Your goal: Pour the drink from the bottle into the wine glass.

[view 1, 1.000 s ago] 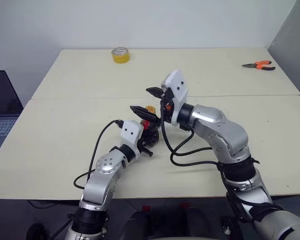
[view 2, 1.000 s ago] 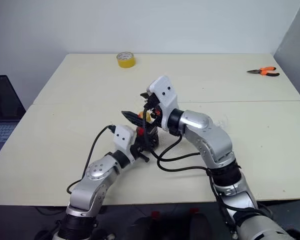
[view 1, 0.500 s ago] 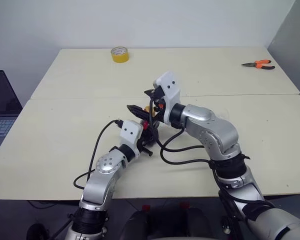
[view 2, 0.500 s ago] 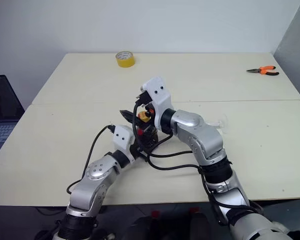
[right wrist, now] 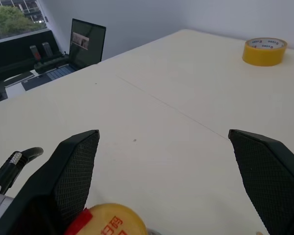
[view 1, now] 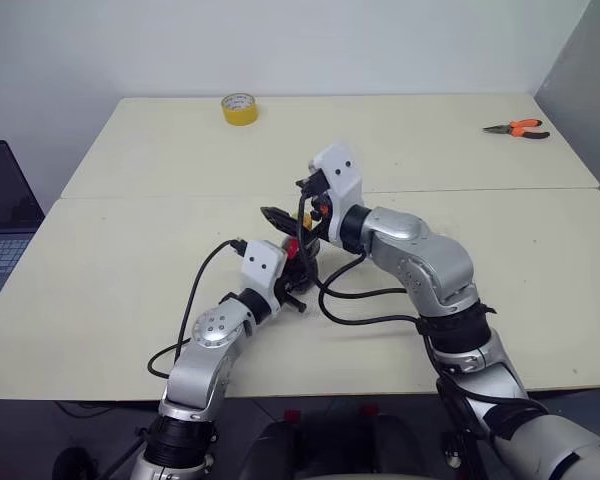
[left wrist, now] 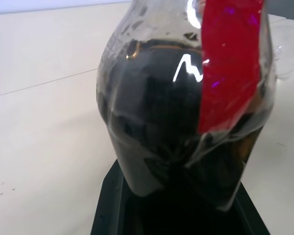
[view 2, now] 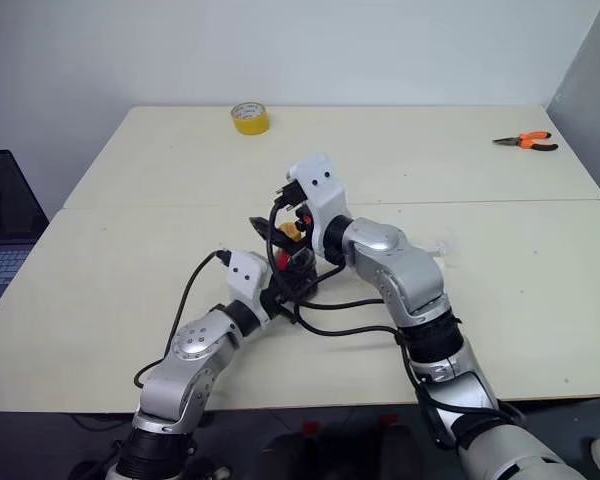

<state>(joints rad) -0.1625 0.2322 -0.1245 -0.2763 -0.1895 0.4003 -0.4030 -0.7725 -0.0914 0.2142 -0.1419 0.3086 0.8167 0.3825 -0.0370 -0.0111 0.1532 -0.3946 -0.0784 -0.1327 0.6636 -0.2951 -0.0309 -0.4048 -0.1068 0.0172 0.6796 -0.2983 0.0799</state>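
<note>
Change: over the last second I've swung my right gripper in from beside the bottle to sit over its yellow cap; the white wrist housing has slid toward the table's near-middle, while my left arm has not shifted.
Meaning: I judge I'm lining up to unscrew the cap, so pouring has not begun and the cap is still on.
Left gripper: pressed tight on the bottle's belly, holding it upright just above the tabletop, a little toward the near edge from the centre seam.
Right gripper: fingers spread as wide as they go, one on either side of the cap, not yet touching it as far as I can tell.
Drink: dark brown, almost black, filling the bottle up to the shoulder.
Bottle material: thin clear plastic, squat and rounded, dimpled where it narrows, with glossy highlights; a shiny red label runs down from the neck.
Cap: smooth rounded yellow plastic with red print on it.
Wine glass: a faint clear shape on the tabletop just behind my right forearm, toward the right side; too hidden to read its stance.
Fingers: matte black with a fine gridded pad.
Tabletop: pale cream, matte, two slabs meeting at a seam.
Elsewhere: yellow tape roll near the far edge, orange pliers near the far right corner.
</note>
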